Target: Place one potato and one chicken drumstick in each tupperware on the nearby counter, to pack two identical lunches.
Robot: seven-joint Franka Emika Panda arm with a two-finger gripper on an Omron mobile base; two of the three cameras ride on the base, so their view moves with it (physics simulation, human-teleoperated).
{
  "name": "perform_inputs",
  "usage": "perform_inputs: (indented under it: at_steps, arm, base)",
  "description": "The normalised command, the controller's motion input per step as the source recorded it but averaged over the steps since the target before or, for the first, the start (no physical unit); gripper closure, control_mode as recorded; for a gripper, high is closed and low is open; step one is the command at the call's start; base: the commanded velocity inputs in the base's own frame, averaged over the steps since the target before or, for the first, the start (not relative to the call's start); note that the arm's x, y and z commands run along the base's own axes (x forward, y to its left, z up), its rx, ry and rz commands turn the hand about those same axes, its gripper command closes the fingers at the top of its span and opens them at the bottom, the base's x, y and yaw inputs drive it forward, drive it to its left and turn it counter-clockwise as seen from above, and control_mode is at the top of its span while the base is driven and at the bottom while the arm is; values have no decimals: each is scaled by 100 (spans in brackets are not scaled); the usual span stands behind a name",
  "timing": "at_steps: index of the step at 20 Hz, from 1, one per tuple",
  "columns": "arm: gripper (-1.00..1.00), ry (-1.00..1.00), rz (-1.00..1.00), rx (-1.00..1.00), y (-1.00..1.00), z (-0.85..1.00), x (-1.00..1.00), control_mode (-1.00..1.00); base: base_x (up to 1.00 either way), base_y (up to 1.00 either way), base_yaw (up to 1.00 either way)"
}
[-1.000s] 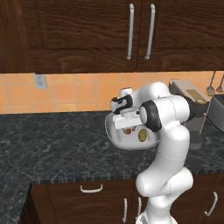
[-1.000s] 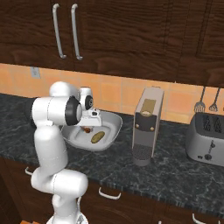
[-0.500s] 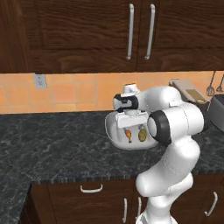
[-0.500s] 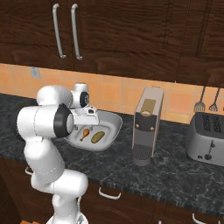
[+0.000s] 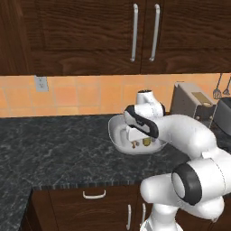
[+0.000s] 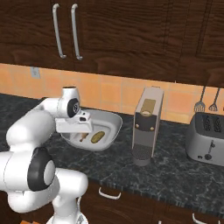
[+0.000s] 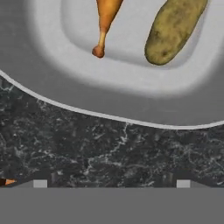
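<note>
End effector (image 6: 81, 127) apparently wide apart over pale tupperware (image 7: 131, 100) — orange-brown drumstick (image 7: 106, 22) beside tan potato (image 7: 173, 28).

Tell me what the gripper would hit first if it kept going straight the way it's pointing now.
Probably the dark marbled stone counter, just outside the wide rim of the pale grey-white tupperware. The open gripper points down there; the orange-brown chicken drumstick and tan potato lie off to the side of that line.

The counter (image 6: 175, 173) is a dark marbled stone worktop running along the tiled wall. A pale tupperware (image 6: 113, 124) rests on it near the middle, closer to the back edge. A coffee machine (image 6: 146, 126) stands beside it, and a silver toaster (image 6: 206, 138) sits further toward the right end.
</note>
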Motion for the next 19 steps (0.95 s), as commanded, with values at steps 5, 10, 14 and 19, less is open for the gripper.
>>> perform_inputs:
  at_steps: [5,10,14,19]
  arm:
    - [-100,-9,0,0,-6,90,-99,-100]
    - [-100,-16,0,0,-1,98,-97,-100]
    - [-100,-21,0,0,-3,74,-80,-100]
    - [-100,-3,0,2,-14,0,-63,-100]
  base:
    - [0,0,0]
    - [0,0,0]
    - [0,0,0]
    - [0,0,0]
